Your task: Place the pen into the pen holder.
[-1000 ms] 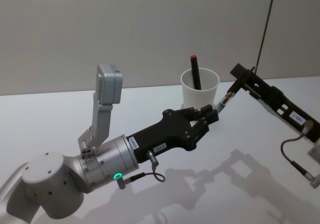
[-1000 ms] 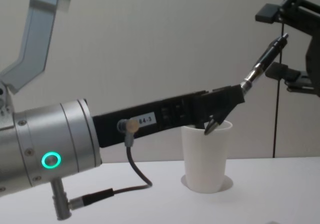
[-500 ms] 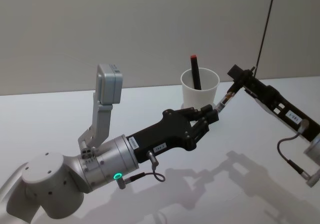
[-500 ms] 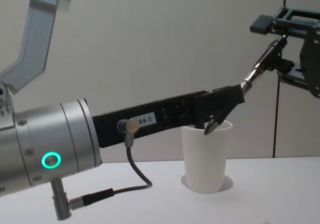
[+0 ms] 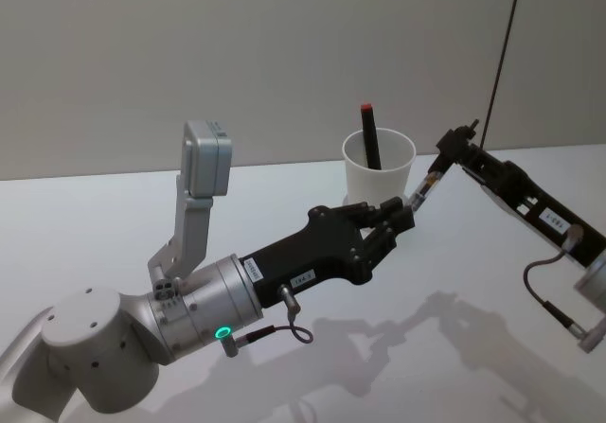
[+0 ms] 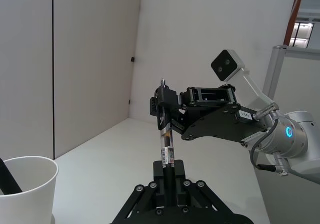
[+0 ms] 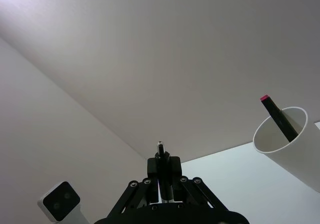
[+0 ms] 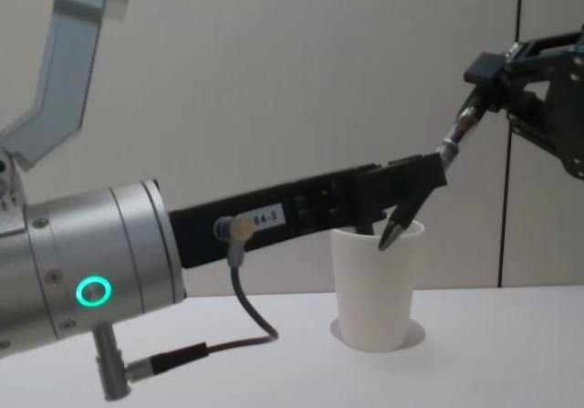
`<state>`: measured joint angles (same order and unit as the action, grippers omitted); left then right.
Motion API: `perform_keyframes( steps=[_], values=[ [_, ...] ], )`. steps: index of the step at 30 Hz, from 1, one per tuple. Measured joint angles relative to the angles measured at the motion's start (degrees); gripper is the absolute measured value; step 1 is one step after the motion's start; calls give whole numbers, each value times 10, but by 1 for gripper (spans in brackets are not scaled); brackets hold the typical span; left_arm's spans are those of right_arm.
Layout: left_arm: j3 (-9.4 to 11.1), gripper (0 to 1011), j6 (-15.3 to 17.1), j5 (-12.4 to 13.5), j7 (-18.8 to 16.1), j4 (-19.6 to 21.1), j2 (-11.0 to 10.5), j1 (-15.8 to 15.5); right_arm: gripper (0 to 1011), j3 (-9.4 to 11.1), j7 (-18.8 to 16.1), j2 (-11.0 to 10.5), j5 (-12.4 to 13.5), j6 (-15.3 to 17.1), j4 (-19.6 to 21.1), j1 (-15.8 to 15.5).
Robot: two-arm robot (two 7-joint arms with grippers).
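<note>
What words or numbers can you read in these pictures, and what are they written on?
"84-3": white sticker on the left gripper, read in the chest view.
Two white stickers on the left arm in the head view: too small to read.
White sticker on the right gripper: too small to read.
Printed label on the pen: blurred, unreadable.
Pen holder: plain, no writing.

white pen holder point(image 5: 379, 166), black red-capped marker point(image 5: 369, 137) inside

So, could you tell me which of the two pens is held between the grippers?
The silver-and-black pen, gripped at both ends; the red-capped pen stands in the cup.
</note>
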<state>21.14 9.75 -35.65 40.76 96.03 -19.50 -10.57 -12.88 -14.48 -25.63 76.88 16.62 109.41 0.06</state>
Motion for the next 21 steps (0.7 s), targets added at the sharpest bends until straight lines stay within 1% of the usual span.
perform_keyframes(
  steps=[10,12,17,18,19,21],
  values=[
    [0,116,0,0,0,0,0,0,135,-1,0,0,0,0,0,1],
    [0,134,0,0,0,0,0,0,135,-1,0,1,-1,0,0,1],
    [0,262,0,0,-1,0,0,0,134,-1,0,1,0,0,0,1],
    [0,310,0,0,-1,0,0,0,135,-1,0,1,0,0,0,1],
    [0,329,0,0,-1,0,0,0,135,-1,0,1,0,0,0,1],
    [0,406,0,0,-1,0,0,0,135,-1,0,1,-1,0,0,1]
  ],
)
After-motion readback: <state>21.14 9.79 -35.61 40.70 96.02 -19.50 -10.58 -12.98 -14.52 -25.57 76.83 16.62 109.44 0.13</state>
